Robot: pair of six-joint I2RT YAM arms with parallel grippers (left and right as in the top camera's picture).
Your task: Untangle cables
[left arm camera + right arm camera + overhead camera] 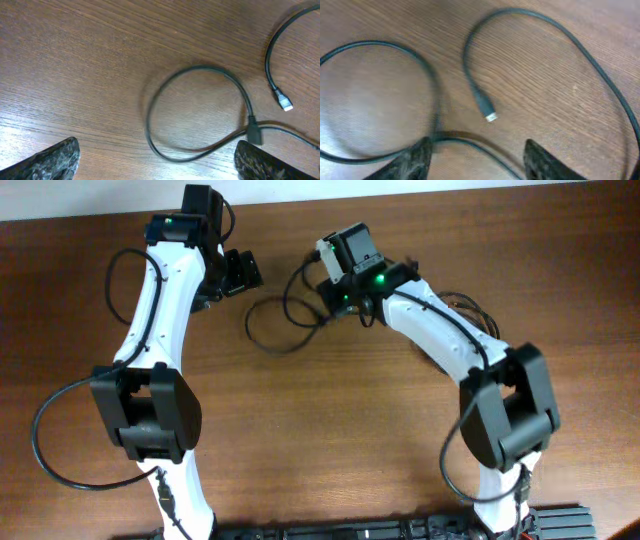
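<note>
Cables (200,67): a loop and a free plug end (490,116) lying on the table (330,420) between the arms.
Left gripper (160,167): spread, empty, above the loop.
Right gripper (480,165): spread, nothing pinched.
Our step: we pinch beside the plug end, then draw it clear of the loop — slowly.

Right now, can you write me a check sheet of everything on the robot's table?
Surface: brown wooden table.
Job's things: thin black cords looped between the arms; a silver-tipped plug lies loose.
Clutter: nothing seen.
Grippers: left pincer open above a loop; right pincer open, a cord passing between its fingers.
Cables: thick black wires hang from both arms.
Surroundings: dark rail at the table's near edge.
</note>
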